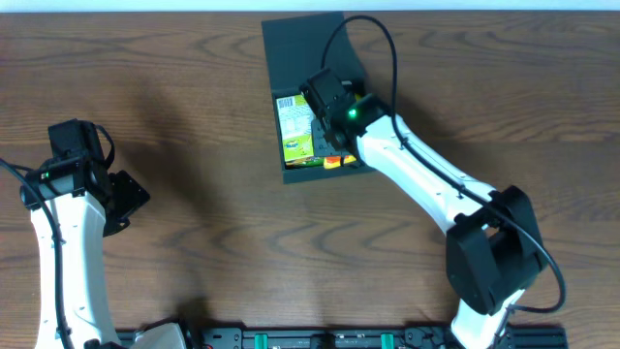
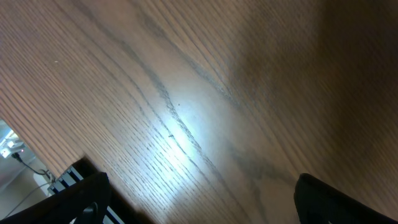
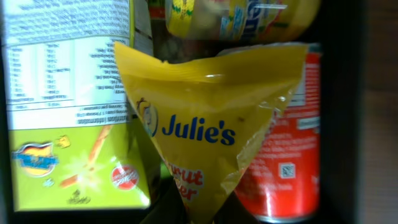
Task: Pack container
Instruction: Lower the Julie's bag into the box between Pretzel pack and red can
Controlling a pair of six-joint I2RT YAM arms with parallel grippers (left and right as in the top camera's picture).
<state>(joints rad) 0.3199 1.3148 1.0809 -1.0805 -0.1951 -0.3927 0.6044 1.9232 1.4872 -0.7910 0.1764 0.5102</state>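
The dark teal container stands at the table's far middle, its flap lid lying open behind it. My right gripper reaches down into it. In the right wrist view the gripper is shut on the lower corner of a yellow Julie's packet, held over the other snacks. Inside lie a yellow-green snack box, also in the overhead view, a red packet and another yellow packet. My left gripper is open and empty over bare wood at the far left.
The container's dark wall rises to the right of the snacks. The right arm's white link crosses the table from the front right to the container. The black base rail runs along the front edge.
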